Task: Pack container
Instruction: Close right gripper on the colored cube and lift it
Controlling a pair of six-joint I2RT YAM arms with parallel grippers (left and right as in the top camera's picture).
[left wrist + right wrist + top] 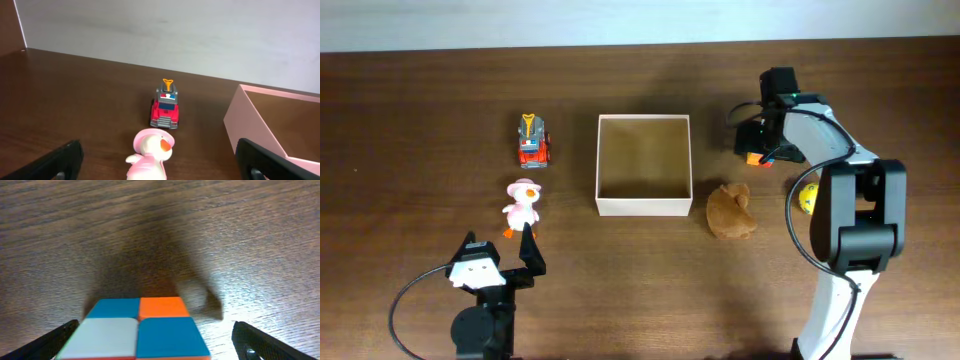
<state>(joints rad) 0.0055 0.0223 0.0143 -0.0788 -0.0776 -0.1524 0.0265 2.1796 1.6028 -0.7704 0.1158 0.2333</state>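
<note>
A square, white-walled container (643,207) sits in the middle of a dark wooden table (410,100), open side up and walls squared to the table edges. Being square, it has no long axis. A red toy truck (533,142) is at its 9 o'clock, a pink-hatted duck (522,208) at 8 and a brown plush (730,212) at 4. Farther out at 8 o'clock, the left gripper (500,250) is spread wide and empty. At 3 o'clock, the right gripper (757,140) gapes wide either side of a puzzle cube (142,330), not closed on it.

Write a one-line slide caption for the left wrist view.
Open left gripper frames a pink duck, with a red toy truck beyond it and the container at right.
</note>
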